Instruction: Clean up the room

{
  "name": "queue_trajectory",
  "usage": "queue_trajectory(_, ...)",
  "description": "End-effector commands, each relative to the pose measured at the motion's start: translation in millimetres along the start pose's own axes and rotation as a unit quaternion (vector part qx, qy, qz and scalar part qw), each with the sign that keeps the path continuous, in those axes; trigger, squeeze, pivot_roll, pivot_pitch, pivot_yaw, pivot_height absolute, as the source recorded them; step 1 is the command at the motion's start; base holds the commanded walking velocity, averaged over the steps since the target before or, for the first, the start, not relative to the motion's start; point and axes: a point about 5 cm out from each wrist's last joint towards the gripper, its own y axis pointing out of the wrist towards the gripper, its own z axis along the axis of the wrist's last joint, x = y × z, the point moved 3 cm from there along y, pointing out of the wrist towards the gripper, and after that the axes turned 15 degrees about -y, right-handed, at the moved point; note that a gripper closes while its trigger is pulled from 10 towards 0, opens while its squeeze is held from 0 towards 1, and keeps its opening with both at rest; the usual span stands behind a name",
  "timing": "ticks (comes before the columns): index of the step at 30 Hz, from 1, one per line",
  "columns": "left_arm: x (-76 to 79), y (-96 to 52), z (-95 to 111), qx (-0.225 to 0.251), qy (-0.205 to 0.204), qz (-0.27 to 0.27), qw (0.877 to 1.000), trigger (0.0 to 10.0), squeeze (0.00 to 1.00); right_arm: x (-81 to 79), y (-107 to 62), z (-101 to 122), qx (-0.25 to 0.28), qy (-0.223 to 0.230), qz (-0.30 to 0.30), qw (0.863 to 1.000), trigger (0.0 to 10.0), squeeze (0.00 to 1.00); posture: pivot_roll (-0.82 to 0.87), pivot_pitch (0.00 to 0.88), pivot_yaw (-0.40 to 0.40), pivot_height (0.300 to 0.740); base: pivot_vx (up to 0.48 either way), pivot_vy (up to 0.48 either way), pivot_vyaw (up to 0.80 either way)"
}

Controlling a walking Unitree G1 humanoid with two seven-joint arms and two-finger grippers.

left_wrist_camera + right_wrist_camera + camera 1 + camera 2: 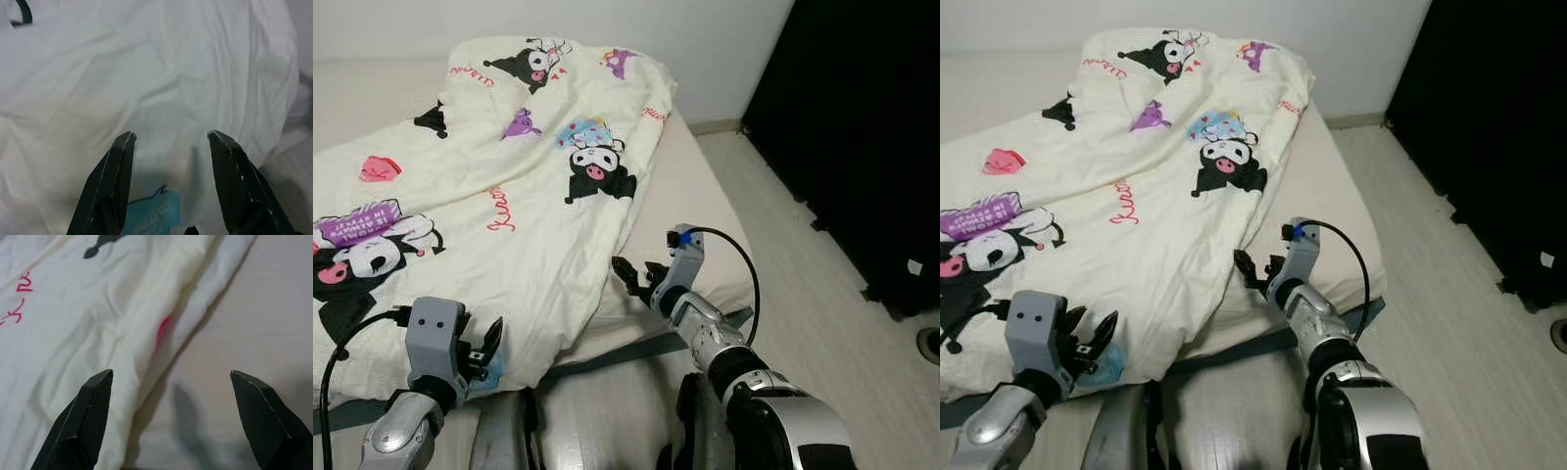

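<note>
Spread crooked over the mattress [705, 196], with one side hanging off the near edge: the cream cartoon duvet [509, 186], probably the thing to straighten. Over its near hem, the left gripper [481, 354], fingers apart and empty, perhaps ready to pinch the cloth. At the duvet's side edge, the right gripper [636, 279], likewise spread wide, holding nothing.

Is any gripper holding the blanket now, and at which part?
Nothing is held. The left gripper and the right gripper are both open above the blanket's edge.
</note>
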Motion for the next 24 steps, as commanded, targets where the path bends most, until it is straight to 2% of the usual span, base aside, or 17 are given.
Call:
queue_trajectory(1,2.9,-3.7,-4.7,-0.009,-0.002,0.004,1.000,10.0,0.00,2.7,-2.8,-7.3,-0.006,0.010,-0.003,1.000,10.0,0.00,0.19,0.344,-0.078,0.522,0.000,0.000,0.00)
queue_trajectory(10,4.0,-7.4,6.4,0.009,0.007,0.004,1.000,10.0,0.00,1.5,-1.2,-6.1,-0.010,0.034,-0.001,0.999,10.0,0.00,0.24,0.357,-0.090,0.522,0.000,0.000,0.00)
queue_trajectory(12,3.1,-12.5,15.1,0.018,0.017,0.005,1.000,10.0,0.00,-6.9,2.9,-3.6,-0.013,0.055,0.013,0.998,10.0,0.00,0.27,0.369,-0.096,0.522,0.000,0.000,0.00)
queue_trajectory(17,2.4,-17.3,21.2,0.021,0.026,0.005,0.999,10.0,0.00,-14.5,6.4,-1.7,-0.017,0.059,0.023,0.998,10.0,0.00,0.30,0.382,-0.101,0.522,0.000,0.000,0.00)
queue_trajectory(22,2.8,-23.8,30.3,0.025,0.037,0.002,0.999,10.0,0.00,-28.8,12.2,-3.5,-0.048,0.017,0.032,0.998,10.0,0.00,0.31,0.408,-0.102,0.522,0.000,0.000,0.00)
queue_trajectory(24,4.3,-25.5,32.6,0.025,0.041,0.001,0.999,10.0,0.00,-43.1,16.2,-5.3,-0.068,-0.016,0.050,0.996,10.0,0.00,0.31,0.412,-0.103,0.522,0.000,0.000,0.00)
